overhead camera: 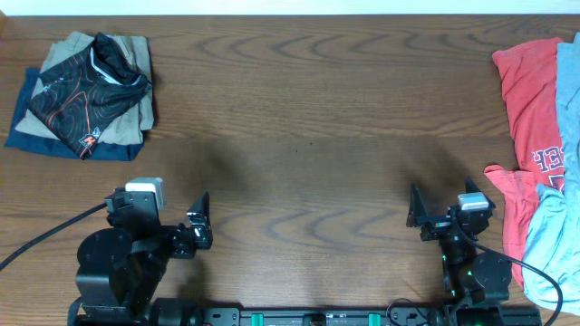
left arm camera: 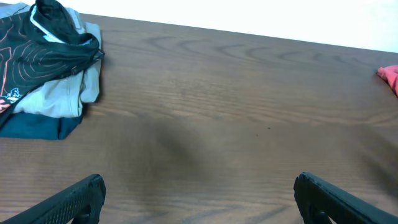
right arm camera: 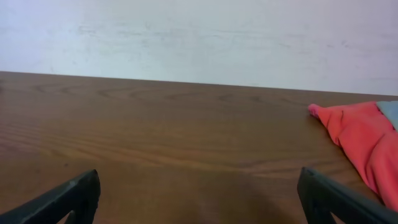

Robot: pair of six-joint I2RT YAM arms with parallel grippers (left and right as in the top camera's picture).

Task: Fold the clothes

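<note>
The clothes, a black jersey [overhead camera: 86,83] with thin orange-red contour lines, lie folded on top of a small pile at the table's far left corner. In the left wrist view the jersey [left arm camera: 37,56] shows at the upper left. My left gripper [overhead camera: 201,217] hovers near the front left edge, open, with only bare wood between its fingers [left arm camera: 74,199]. My right gripper [overhead camera: 415,212] is at the front right, also open and empty, its fingers [right arm camera: 336,196] standing wide apart. Both grippers are far from the jersey.
Under the jersey lie a khaki garment [overhead camera: 136,113] and a navy one [overhead camera: 32,136]. A heap of red shirts [overhead camera: 530,100] and light blue cloth [overhead camera: 569,81] covers the right edge; its red tip [right arm camera: 357,137] shows in the right wrist view.
</note>
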